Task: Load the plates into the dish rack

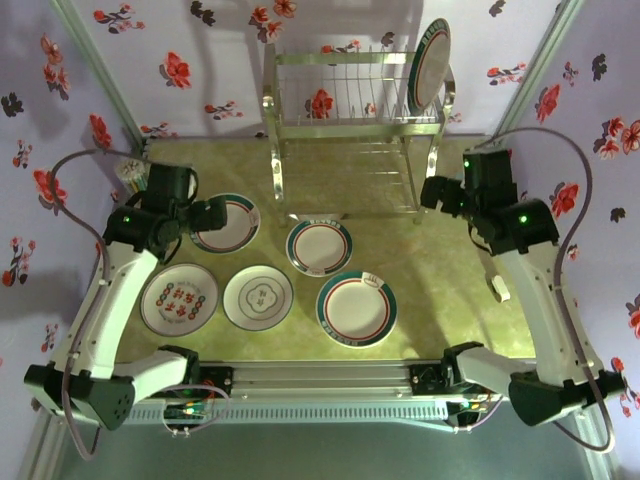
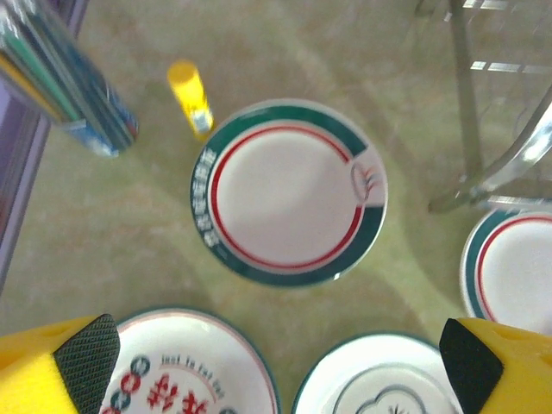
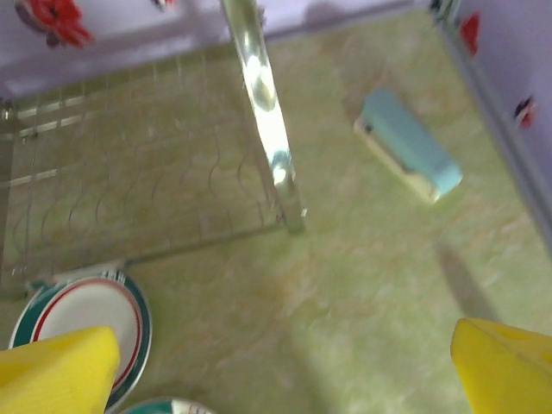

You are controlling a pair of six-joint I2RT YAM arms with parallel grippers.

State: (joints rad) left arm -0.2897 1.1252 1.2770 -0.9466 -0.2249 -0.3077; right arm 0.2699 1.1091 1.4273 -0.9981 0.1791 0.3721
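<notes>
The dish rack stands at the back of the table, and one green-rimmed plate leans upright in its right end. Flat on the table lie three green-and-red-rimmed plates, a plain plate with a centre motif and a red-patterned plate. My left gripper is open and hovers above the table near the back-left banded plate, holding nothing. My right gripper is also open, over bare table beside the rack's front-right leg.
A yellow glue stick and a bundle of pens lie at the back left, beside the banded plate. A blue-and-white block sits near the table's right edge. Floral walls close in on three sides.
</notes>
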